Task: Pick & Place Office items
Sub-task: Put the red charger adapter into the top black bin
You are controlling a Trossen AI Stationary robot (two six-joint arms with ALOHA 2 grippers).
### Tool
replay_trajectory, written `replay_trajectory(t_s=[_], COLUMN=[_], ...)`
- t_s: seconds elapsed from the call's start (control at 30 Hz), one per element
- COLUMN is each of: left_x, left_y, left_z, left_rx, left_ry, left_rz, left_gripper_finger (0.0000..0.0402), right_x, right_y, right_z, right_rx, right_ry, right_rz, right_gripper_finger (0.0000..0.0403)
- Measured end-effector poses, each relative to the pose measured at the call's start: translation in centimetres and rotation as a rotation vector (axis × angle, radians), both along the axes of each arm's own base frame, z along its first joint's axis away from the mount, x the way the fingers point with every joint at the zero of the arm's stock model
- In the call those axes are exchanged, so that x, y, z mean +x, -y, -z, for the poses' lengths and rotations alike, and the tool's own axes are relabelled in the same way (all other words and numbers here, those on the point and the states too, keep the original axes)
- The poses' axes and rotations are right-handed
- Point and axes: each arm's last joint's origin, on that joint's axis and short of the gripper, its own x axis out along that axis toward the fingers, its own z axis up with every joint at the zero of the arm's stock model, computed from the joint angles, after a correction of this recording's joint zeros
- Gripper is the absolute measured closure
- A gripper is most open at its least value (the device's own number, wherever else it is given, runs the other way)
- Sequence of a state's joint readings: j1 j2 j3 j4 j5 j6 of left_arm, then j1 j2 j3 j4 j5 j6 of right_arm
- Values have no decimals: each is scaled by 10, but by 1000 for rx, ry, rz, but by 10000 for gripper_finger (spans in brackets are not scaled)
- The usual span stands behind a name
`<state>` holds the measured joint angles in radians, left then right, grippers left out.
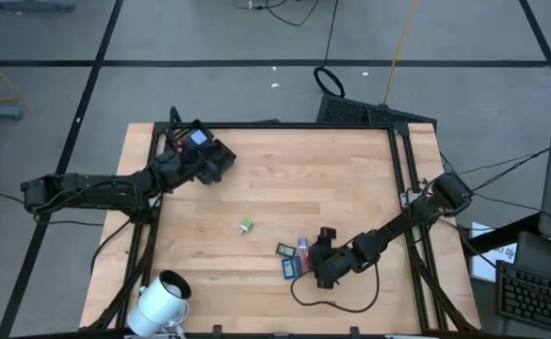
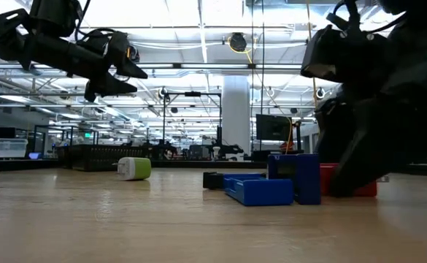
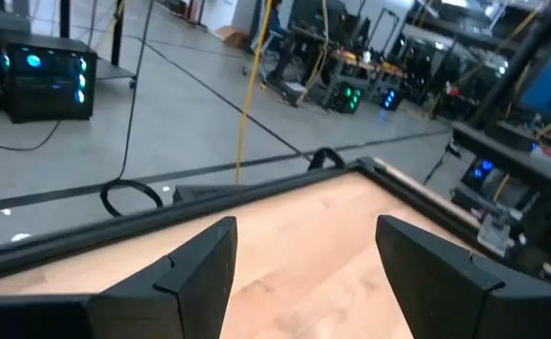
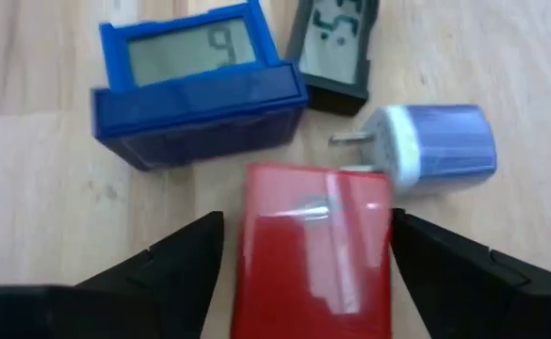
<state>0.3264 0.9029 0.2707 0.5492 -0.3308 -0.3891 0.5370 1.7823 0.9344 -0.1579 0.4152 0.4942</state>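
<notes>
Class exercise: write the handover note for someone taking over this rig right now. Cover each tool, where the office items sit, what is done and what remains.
Left tool: open, empty, raised over the table's far left part.
Right tool: open, low at the near right, fingers either side of the red item, not yet closed on it.
Items: blue display, black display and blue plug clustered by the red item; green-and-white plug alone, mid-table.
White cylinder at the near left edge.
Done: a light-blue item and another red one are in the black tray at the far left.
Left: grasp the red item, then move the others.
</notes>
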Motion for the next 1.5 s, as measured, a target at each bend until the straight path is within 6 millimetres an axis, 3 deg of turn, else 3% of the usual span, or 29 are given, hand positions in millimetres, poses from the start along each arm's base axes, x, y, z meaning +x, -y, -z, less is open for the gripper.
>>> replay_trajectory(t_s=[0.17,0.87,1.1,1.2,1.33,1.5], left_x=[1,4,7,7,7,7], left_y=[4,11,15,17,17,17], left_z=[2,1,-7,-10,-11,-12], left_rx=[7,63,180,220,228,230], left_ry=[-28,-62,-31,-7,6,12], left_rz=[25,69,248,303,319,318], left_gripper_finger=[140,147,145,153,163,174], right_x=[-4,-5,-3,-4,-9,-10], right_y=[7,11,15,19,28,47], right_z=[2,4,3,-4,-22,-59], right_rx=[-24,33,58,86,62,-133], right_ry=[-82,-142,-152,-155,-154,4], right_rz=[1,9,12,5,-29,-56], right_gripper_finger=[128,136,172,196,196,196])
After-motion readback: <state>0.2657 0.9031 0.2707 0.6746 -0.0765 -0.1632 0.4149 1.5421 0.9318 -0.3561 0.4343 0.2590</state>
